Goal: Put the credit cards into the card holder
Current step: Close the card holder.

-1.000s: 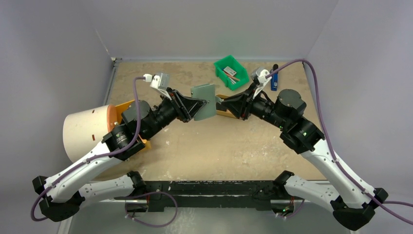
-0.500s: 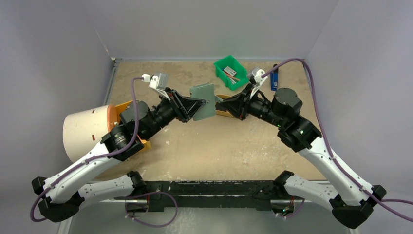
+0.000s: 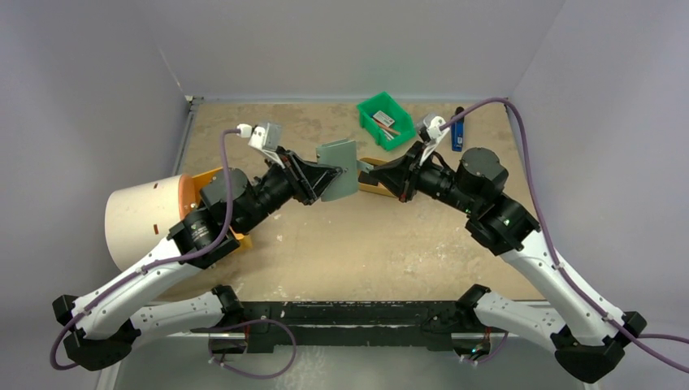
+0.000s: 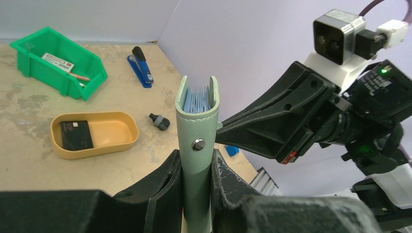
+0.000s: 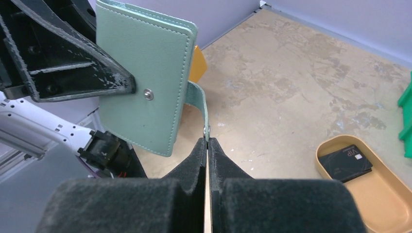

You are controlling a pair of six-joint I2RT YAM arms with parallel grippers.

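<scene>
From above, the left tool [image 3: 323, 180] clamps the card holder [image 3: 341, 166] upright, clear of the desk [image 3: 366, 244]. The right tool [image 3: 366, 168] meets its far side.

Left wrist view: the fingers [image 4: 165, 184] squeeze the holder's folded edge, pockets upward. One credit card [image 4: 77, 134] lies in the tan tray [image 4: 116, 141].

Right wrist view: the right jaws are pressed fully together, pinching the tip of the snap strap [image 5: 200, 104].

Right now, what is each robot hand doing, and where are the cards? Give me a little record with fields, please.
Left gripper: clamps the card holder upright
Right gripper: shut on the holder's snap strap
Credit cards: black, lying in the tan tray
Nearby: green bin, blue stapler
</scene>
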